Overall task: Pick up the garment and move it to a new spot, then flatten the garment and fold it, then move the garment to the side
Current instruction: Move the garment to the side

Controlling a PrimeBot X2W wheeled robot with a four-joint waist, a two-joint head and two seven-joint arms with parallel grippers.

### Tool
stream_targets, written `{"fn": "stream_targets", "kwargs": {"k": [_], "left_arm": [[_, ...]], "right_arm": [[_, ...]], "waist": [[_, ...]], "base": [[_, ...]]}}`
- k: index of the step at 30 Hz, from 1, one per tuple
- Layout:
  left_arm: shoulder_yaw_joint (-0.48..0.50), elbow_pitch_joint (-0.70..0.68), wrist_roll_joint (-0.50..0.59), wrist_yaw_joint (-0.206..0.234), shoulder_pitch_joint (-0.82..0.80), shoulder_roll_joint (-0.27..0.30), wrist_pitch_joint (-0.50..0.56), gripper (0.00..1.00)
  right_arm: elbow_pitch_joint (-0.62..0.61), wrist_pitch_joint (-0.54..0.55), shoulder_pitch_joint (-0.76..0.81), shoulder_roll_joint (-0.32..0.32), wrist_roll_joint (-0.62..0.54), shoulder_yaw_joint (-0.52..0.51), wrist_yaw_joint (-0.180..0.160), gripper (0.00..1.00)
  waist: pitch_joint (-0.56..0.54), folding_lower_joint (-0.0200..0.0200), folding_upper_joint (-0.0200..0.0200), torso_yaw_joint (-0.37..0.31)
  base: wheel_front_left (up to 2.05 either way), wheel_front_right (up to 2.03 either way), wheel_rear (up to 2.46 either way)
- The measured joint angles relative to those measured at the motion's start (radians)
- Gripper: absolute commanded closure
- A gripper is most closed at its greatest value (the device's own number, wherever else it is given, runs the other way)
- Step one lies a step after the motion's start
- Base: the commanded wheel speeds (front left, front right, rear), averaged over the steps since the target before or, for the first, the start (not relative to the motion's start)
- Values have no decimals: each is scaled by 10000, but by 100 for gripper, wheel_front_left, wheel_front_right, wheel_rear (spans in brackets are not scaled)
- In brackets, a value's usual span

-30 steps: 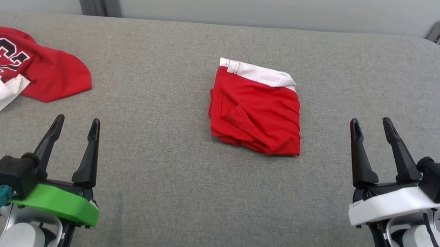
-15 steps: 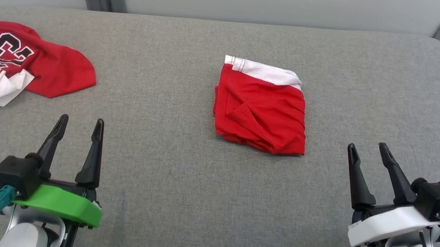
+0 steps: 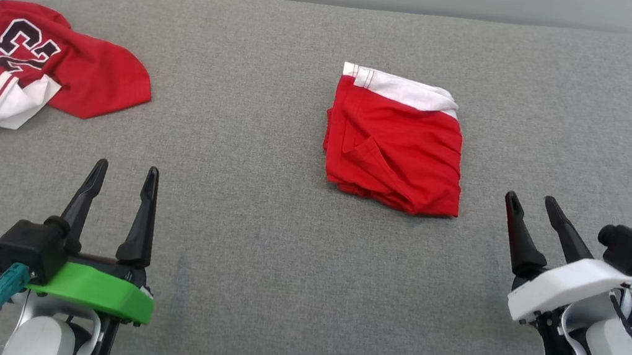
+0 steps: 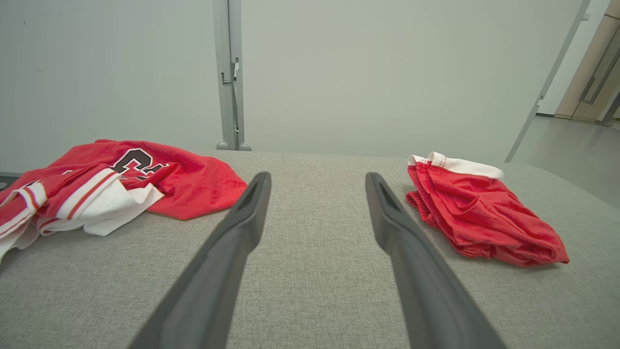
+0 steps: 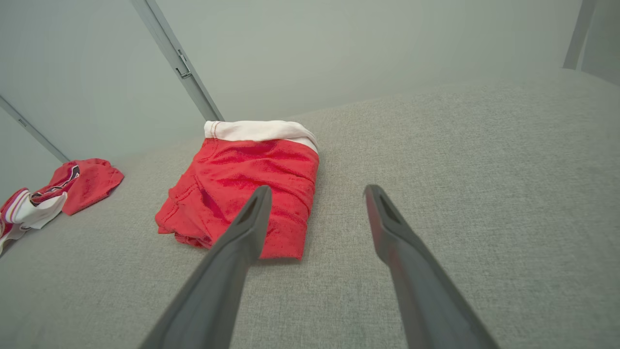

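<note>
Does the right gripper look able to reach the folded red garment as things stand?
Probably yes. The right gripper is open, and only bare grey cushion lies between it and the folded red garment, just ahead to its left.

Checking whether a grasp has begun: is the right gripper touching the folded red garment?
Apart. The head view shows grey cushion between the right gripper and the folded red garment.

Soft red cloth garment [image 3: 396, 145] on matt, coarse-woven grey fabric cushion [image 3: 258, 225].
</note>
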Motion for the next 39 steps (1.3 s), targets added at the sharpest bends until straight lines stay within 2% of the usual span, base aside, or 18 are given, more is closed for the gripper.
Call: {"fn": "stream_targets", "kwargs": {"k": [8, 15, 18, 22, 26, 38, 39], "left_arm": [[-52, 0, 0, -33, -222, -10, 0, 0], [-102, -2, -2, -38, -360, -19, 0, 0], [-123, 4, -2, -40, -480, -23, 0, 0], [-121, 6, -4, -40, -594, -29, 0, 0], [-98, 54, -15, -42, -614, -35, 2, 0], [52, 90, -17, -44, -636, -44, 0, 0], [54, 90, -17, -44, -644, -46, 0, 0]], "right_arm": [[1152, 1068, -1193, 619, 1383, -474, 288, 0], [2228, 1894, -2303, 731, 1910, -823, 282, 0], [2690, 2243, -2651, 777, 2079, -970, 117, 0], [3198, 2581, -3080, 731, 2205, -991, 102, 0], [3862, 2959, -3521, 681, 2128, -880, -50, 0], [5154, 3678, -4169, 907, 2324, -961, -330, 0], [5210, 3708, -4225, 920, 2351, -982, -324, 12]], "waist": [[334, 0, 0, 350], [634, 0, 0, 681], [755, 0, 0, 834], [901, 0, 0, 1040], [1028, 0, 0, 1266], [1078, 0, 0, 1430], [1083, 0, 0, 1441]], "base": [[0, 0, 0], [0, 0, 0], [0, 0, 0], [0, 0, 0], [0, 0, 0], [0, 0, 0], [0, 0, 0]]}}
